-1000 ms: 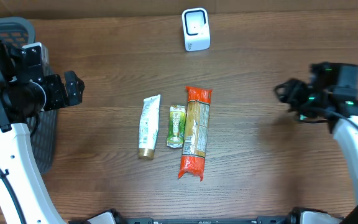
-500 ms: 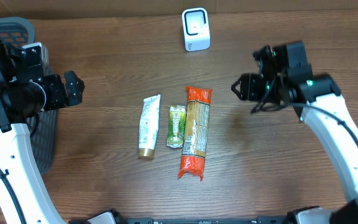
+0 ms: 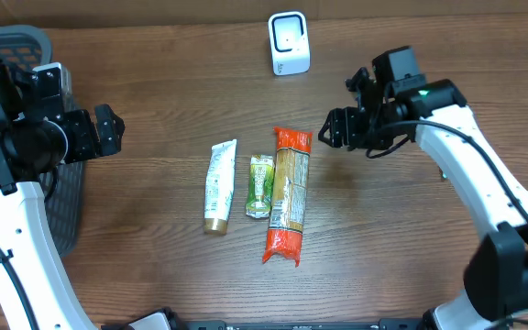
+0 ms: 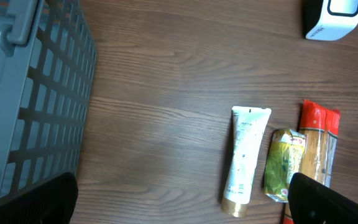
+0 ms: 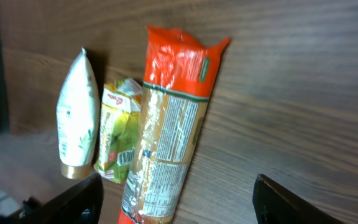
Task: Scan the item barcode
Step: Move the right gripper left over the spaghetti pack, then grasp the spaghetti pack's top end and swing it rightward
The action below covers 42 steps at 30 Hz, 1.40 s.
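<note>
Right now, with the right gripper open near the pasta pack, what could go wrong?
The right gripper is by the crimped orange end of the pasta pack; a grasp there might let the long pack droop or slip.
The green packet lies close beside the pack, so a finger could nudge it.
The pack's barcode is visible, but it may not face the scanner.

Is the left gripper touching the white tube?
Apart. The overhead view shows the left gripper open beside the basket, with a wide stretch of bare wood between it and the white tube.
</note>
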Available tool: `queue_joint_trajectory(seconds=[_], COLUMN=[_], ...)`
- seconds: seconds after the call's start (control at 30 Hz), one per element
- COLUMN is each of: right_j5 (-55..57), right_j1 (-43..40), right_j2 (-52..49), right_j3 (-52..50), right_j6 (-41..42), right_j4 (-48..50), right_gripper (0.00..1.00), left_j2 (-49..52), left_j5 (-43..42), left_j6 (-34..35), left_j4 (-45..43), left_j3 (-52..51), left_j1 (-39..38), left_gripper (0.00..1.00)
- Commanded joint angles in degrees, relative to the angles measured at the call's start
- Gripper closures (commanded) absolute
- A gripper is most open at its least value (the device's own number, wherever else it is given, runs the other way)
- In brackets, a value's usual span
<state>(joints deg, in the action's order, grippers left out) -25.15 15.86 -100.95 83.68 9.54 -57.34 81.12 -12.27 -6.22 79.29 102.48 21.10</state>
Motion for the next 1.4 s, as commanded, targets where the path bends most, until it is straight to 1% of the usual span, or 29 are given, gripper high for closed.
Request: queue_joint_trajectory(seconds=[0.0,0.07,0.13,0.17,0.3,0.47,0.63,0.67,0.77,0.83,0.87,0.97,1.07,1.1,1.33,1.37], right_j5=[-3.5,-3.7,-3.1,-2.5,3.6,6.2,9.7,9.7,9.6,9.0,8.5,8.1,7.0,6.7,5.3,4.9], right_j1=[2.5,4.2,6.6,7.4,11.0,14.0,15.0,15.0,15.0,14.8,14.5,14.0,13.3,13.0,9.1,8.4], right_j2=[-3.4,-5.0,-7.1,-7.8,-11.2,-14.2,-15.7,-16.1,-17.6,-18.1,-18.2,-18.2,-18.2,-18.2,-18.2,-18.2], right_j3=[0.9,0.8,0.6,0.6,0.6,0.6,0.6,0.6,0.6,0.6,0.6,0.6,0.8,0.8,1.4,1.8], right_j6=[-0.4,-0.4,1.7,3.0,9.0,12.7,18.1,18.6,20.1,20.5,20.5,20.5,20.5,20.4,19.8,18.5], right_j4=[-0.1,0.2,0.4,0.7,1.6,4.3,6.0,6.1,6.3,6.3,6.3,6.3,6.0,6.0,2.9,2.1], right_gripper=[0.22,0.22,0.22,0.18,0.14,0.14,0.14,0.15,0.23,0.26,0.31,0.41,0.55,0.58,0.60,0.59], left_j2=[0.2,0.2,0.2,0.2,0.2,0.2,0.2,0.2,0.2,0.2,0.2,0.2,0.2,0.2,0.2,0.2], left_j5=[-0.9,-0.8,-0.9,-0.9,-0.9,-0.9,-0.9,-0.9,-0.9,-0.9,-0.9,-0.8,-0.9,-0.9,-0.9,-0.9], left_j6=[-0.9,-0.9,-0.9,-0.9,-0.9,-0.9,-0.9,-0.9,-0.9,-0.9,-0.9,-0.9,-0.9,-0.9,-0.9,-0.9], left_j4=[0.0,0.0,0.0,0.0,0.0,0.0,0.0,0.0,0.0,0.0,0.0,0.0,0.0,0.0,0.0,0.0], left_j3=[0.8,0.8,0.8,0.8,0.8,0.8,0.8,0.8,0.8,0.8,0.8,0.8,0.8,0.8,0.8,0.8], left_j1=[0.2,0.2,0.2,0.2,0.2,0.2,0.2,0.2,0.2,0.2,0.2,0.2,0.2,0.2,0.2,0.2], left_gripper=[0.00,0.00,0.01,0.00,0.00,0.00,0.00,0.01,0.00,0.00,0.01,0.00,0.00,0.00,0.00,0.00])
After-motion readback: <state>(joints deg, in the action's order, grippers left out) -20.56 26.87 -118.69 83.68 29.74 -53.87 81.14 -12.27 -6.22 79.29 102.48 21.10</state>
